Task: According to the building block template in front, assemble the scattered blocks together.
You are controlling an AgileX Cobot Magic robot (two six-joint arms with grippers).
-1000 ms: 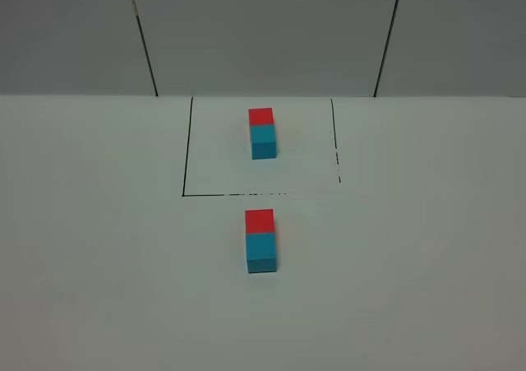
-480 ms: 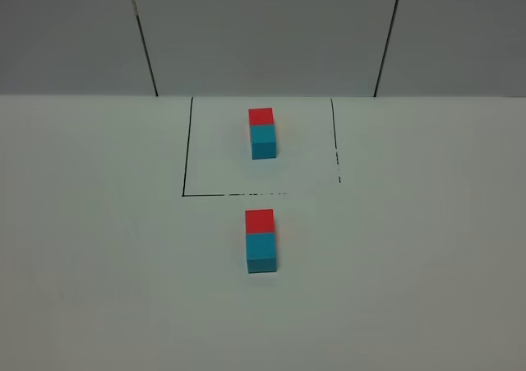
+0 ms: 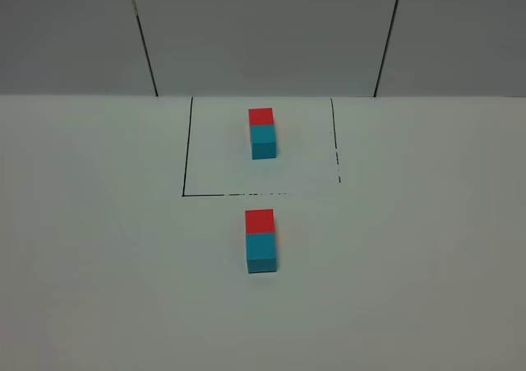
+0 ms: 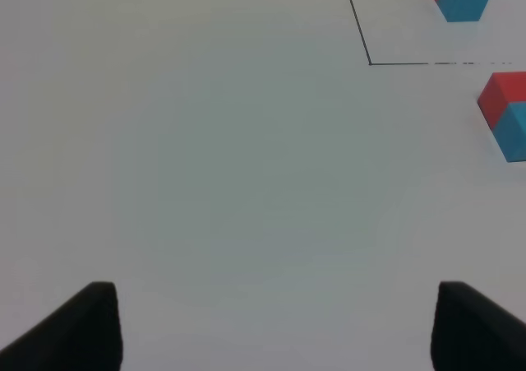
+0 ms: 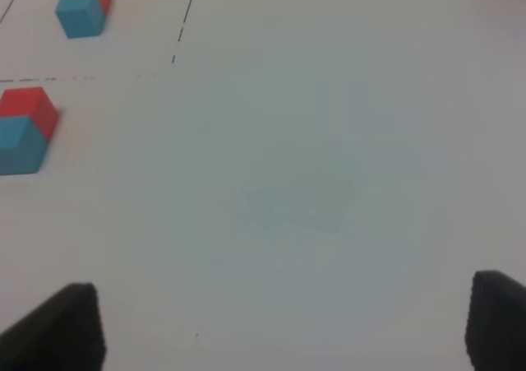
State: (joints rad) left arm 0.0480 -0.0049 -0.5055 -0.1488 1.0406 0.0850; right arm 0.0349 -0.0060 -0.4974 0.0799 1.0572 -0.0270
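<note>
- Nothing moved since a second ago.
- The loose red cube [image 3: 260, 220] and blue cube [image 3: 261, 252] touched, matching the black-framed red-and-blue pair [image 3: 263, 132].
- Left gripper [image 4: 275, 326] and right gripper [image 5: 283, 326] fingers were spread, holding nothing.
- The job looked finished; no next move needed.

A bare robot test lab. A plain white bench [image 3: 99, 264] carries a thin black line frame [image 3: 187, 153] marking out a work zone. Behind the bench stands a grey panelled wall [image 3: 263, 34] with dark vertical seams.
</note>
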